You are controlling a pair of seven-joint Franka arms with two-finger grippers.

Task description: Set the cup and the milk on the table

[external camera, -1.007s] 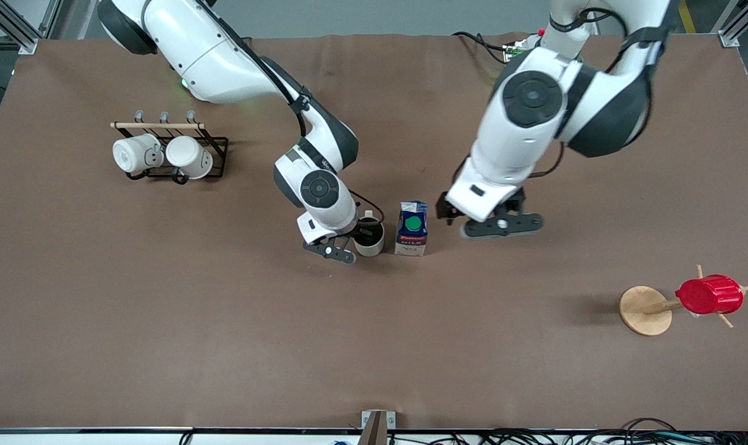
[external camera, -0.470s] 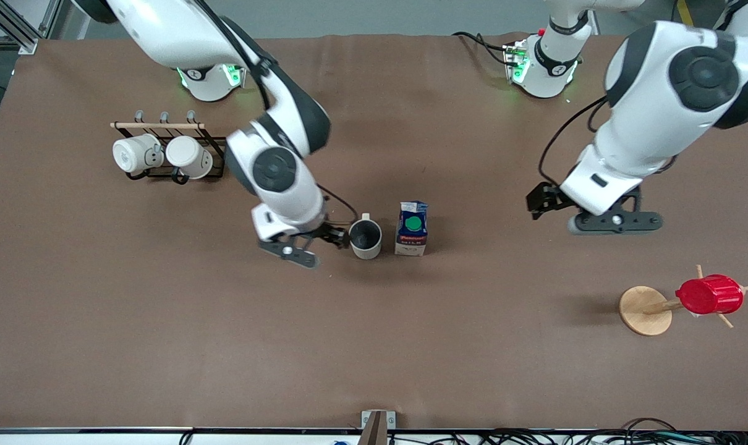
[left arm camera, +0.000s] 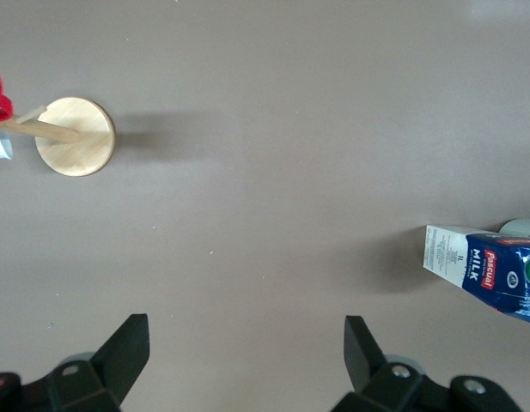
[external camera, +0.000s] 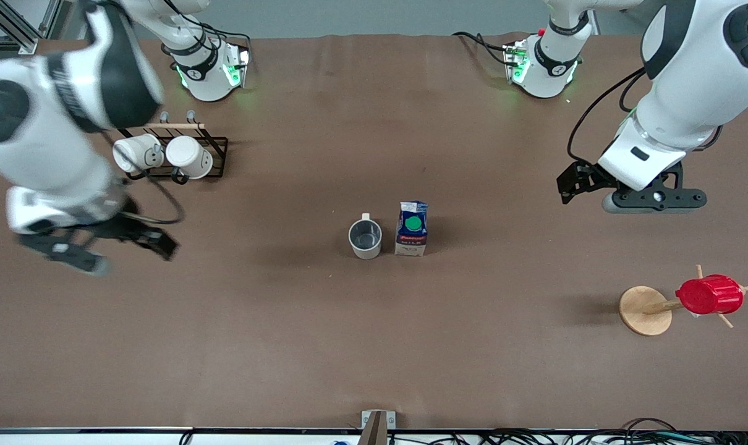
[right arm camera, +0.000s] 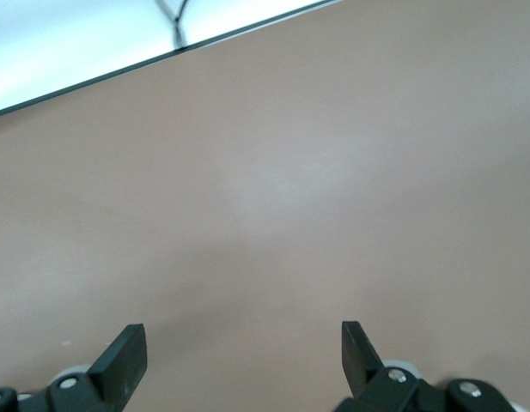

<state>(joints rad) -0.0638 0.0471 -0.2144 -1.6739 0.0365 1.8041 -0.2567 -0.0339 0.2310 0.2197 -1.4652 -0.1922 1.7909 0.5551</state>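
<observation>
The cup [external camera: 365,238], off-white with a dark grey inside, stands upright on the brown table [external camera: 374,346] near its middle. The milk [external camera: 412,228], a blue and white carton with a green cap, stands close beside it; the left wrist view shows the carton [left arm camera: 484,266] too. My right gripper [external camera: 65,253] is open and empty over bare table toward the right arm's end, well away from the cup. Its fingers [right arm camera: 127,352] frame only table. My left gripper [external camera: 652,201] is open and empty over bare table toward the left arm's end. Its fingers [left arm camera: 131,343] stand wide apart.
A black wire rack [external camera: 216,145] with two white mugs stands near the right arm's base. A wooden stand with a round disc base [external camera: 643,311] carries a red ribbed cup [external camera: 709,295] near the left arm's end. The right wrist view shows the table edge [right arm camera: 161,56].
My right gripper has let go of the cup and swung away toward the right arm's end. My left gripper has drawn away from the milk toward its own end. Cup and milk stayed put.
</observation>
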